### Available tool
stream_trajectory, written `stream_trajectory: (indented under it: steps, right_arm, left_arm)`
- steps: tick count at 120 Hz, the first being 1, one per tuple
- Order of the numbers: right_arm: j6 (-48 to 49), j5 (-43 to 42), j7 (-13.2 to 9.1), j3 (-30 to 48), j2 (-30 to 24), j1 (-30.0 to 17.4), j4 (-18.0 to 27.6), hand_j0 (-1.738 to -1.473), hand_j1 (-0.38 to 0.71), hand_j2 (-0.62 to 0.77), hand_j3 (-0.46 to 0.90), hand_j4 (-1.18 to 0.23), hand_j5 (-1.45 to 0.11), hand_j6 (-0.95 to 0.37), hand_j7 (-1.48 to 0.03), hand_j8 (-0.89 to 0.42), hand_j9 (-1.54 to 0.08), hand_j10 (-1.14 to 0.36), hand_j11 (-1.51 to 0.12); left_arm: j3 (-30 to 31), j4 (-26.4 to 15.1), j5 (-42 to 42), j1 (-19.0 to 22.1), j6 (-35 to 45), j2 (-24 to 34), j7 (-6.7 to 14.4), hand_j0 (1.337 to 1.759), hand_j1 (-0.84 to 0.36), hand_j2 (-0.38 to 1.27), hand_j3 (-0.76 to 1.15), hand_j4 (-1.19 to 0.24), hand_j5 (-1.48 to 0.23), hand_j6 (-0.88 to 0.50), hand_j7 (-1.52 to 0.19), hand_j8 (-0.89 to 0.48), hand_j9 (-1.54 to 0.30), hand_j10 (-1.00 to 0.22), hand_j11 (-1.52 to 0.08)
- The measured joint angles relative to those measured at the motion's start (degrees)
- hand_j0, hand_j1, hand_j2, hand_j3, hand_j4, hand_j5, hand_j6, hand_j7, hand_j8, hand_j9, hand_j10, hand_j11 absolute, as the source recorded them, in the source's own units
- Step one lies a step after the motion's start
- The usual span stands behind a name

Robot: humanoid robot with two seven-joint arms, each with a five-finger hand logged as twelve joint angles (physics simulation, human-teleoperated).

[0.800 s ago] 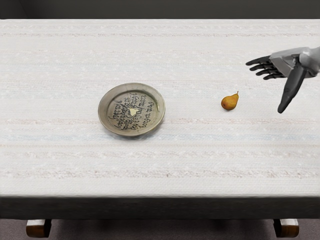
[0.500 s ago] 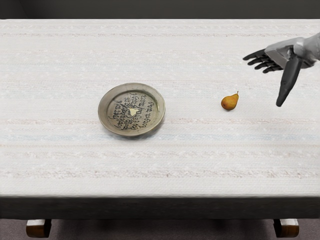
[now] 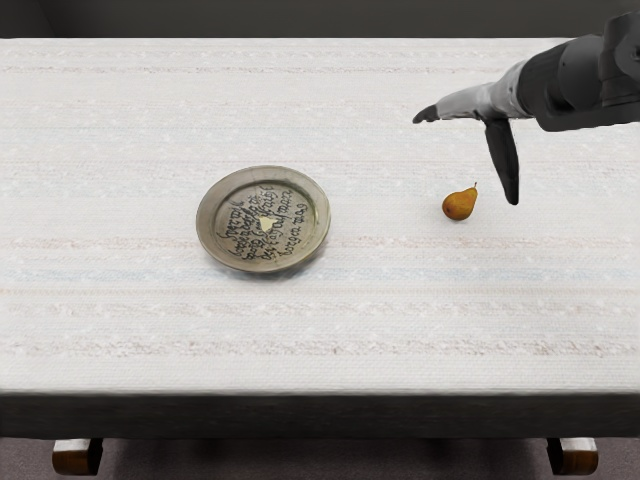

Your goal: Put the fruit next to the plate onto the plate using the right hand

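Plainly, the pear (image 3: 459, 203) lies on the table (image 3: 400, 320), outside the plate (image 3: 205, 222).

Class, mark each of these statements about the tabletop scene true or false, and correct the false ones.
1. The pear lies on the table, to the right of the plate. True.
2. The robot hand grips the pear. False: it is open and clear of the pear.
3. The arm comes in from the picture's left edge. False: it comes in from the right edge.
4. The plate bears dark lettering. True.
5. The pear rests on the plate. False: it is on the table, apart from the plate.
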Motion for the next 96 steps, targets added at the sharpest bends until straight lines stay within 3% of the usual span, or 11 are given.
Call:
stream_trajectory:
  steps: [18,50,96]
  right_arm:
    - [-4.9,-6.5,0.0,0.1,-0.2,-4.2,3.9,-1.658,-0.35,0.0,0.0,0.0,0.0,0.0,0.0,0.0,0.0,0.0,0.0]
    - [-15.2,-12.5,0.0,0.2,0.6,-10.5,4.5,-1.658,-0.35,0.0,0.0,0.0,0.0,0.0,0.0,0.0,0.0,0.0,0.0]
    - [-20.9,-16.6,0.0,-0.2,4.1,-14.9,-0.7,-1.658,-0.35,0.0,0.0,0.0,0.0,-0.01,0.0,0.0,0.0,0.0,0.0]
  left_arm:
    - [0.0,0.0,0.0,0.0,0.0,0.0,0.0,1.658,0.33,0.0,0.0,-0.02,-0.03,-0.02,-0.03,-0.02,-0.03,-0.02,-0.03]
    - [0.0,0.0,0.0,0.0,0.0,0.0,0.0,1.658,0.32,0.0,0.0,-0.02,-0.03,-0.02,-0.03,-0.02,-0.03,-0.02,-0.03]
    - [0.0,0.0,0.0,0.0,0.0,0.0,0.0,1.658,0.32,0.0,0.0,-0.02,-0.03,-0.02,-0.03,-0.02,-0.03,-0.02,-0.03]
